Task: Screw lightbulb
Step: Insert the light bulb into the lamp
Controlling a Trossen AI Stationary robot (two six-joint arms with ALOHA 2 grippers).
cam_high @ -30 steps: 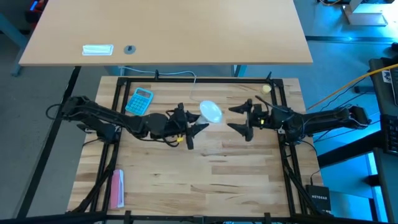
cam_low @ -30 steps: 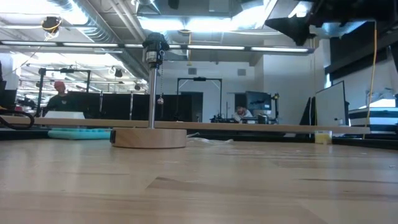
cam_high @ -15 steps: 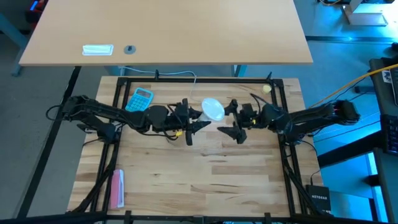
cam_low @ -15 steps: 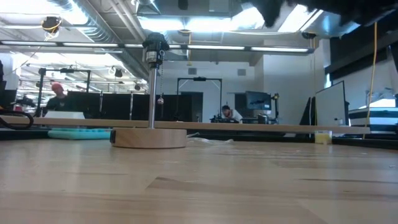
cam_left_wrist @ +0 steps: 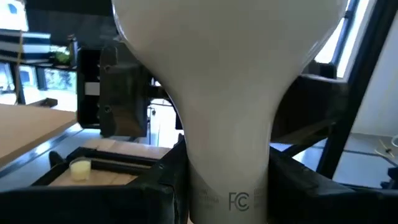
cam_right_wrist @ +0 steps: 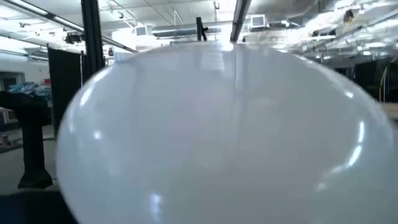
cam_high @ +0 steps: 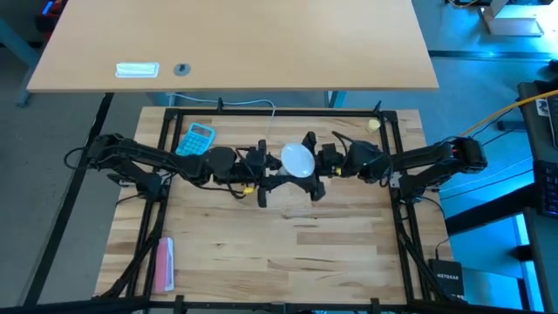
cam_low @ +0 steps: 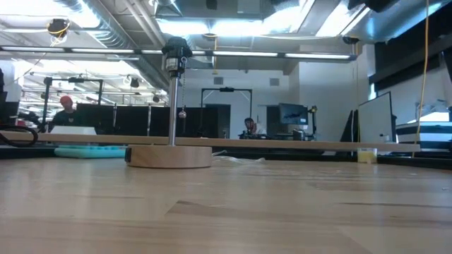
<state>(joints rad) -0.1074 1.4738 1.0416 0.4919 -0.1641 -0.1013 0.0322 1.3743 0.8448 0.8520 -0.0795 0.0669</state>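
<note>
Two arms meet over the middle of the table (cam_high: 288,253), nose to nose, with the lightbulb (cam_high: 297,160) held up in the air between them. The left gripper (cam_high: 272,172) has it: seen from that arm's own wrist camera, the white neck of the bulb (cam_left_wrist: 227,106) sits pinched between the two dark fingers (cam_left_wrist: 155,186), dome pointing away toward the other arm (you can even read the small lettering stamped low on the neck). The right gripper (cam_high: 312,166) has its fingers spread wide, one to either side of the dome, and I can't tell from where I stand whether they touch the glass. Its wrist camera sees almost nothing but the white dome (cam_right_wrist: 217,137) right in front of it.

From table height, neither gripper shows, only a dark bit of arm at the upper edge. What does show there is the round wooden base (cam_low: 169,155) with its thin metal post and the black socket (cam_low: 176,52) on top, standing upright on the wood. Behind it lies a teal calculator (cam_high: 196,140), near the far left of the table, and a small yellowish cylinder (cam_high: 373,125) sits by the far right rail. A pink and white object (cam_high: 163,263) lies along the near left edge.
</note>
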